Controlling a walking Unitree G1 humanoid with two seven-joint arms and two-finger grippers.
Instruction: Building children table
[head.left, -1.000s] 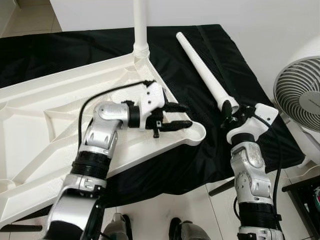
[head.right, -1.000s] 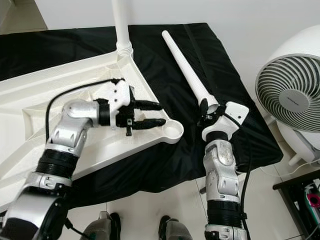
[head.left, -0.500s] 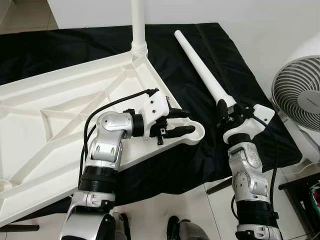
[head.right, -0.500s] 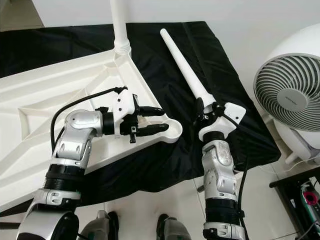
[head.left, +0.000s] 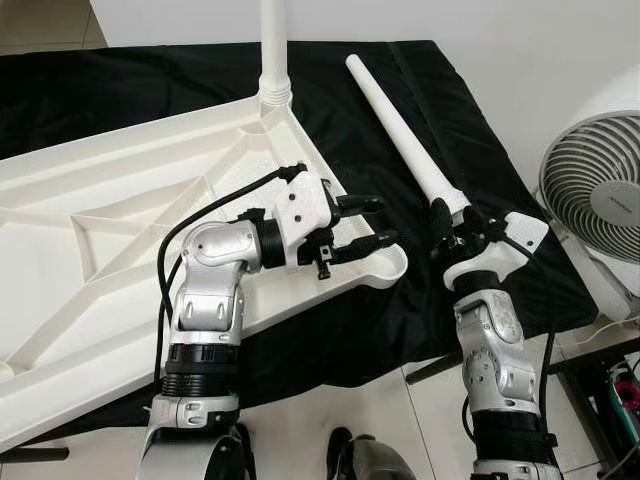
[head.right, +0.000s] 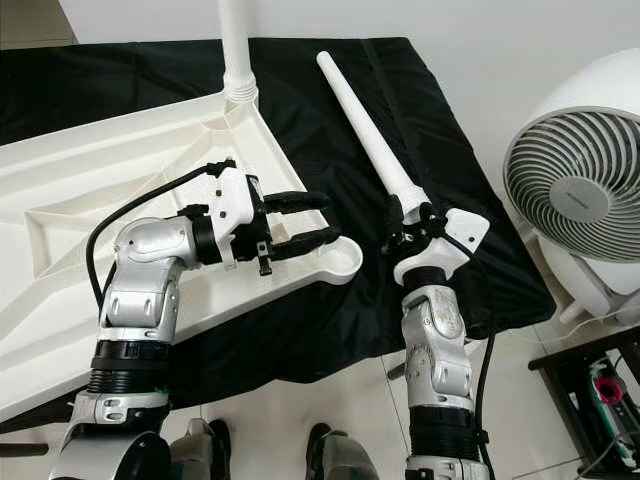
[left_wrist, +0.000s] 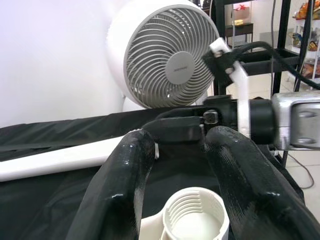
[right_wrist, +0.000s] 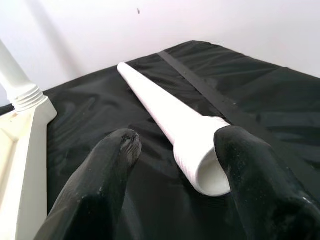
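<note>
Near the right edge of the black-draped worktop (head.left: 120, 80) lies the loose leg (head.left: 400, 135), a stiff, light, smooth plastic tube, best taken at its ribbed end, which the right claw (head.left: 450, 222) straddles, fingers spread. The left claw (head.left: 368, 222), also spread, hovers over the empty socket (head.left: 385, 265) at the tabletop's (head.left: 120, 230) corner. No writing is legible.

White wall (head.right: 520, 40), tiled floor (head.right: 540, 420), fan (head.right: 575, 195).

The badge on the fan's (left_wrist: 181, 60) hub is too small to read.
</note>
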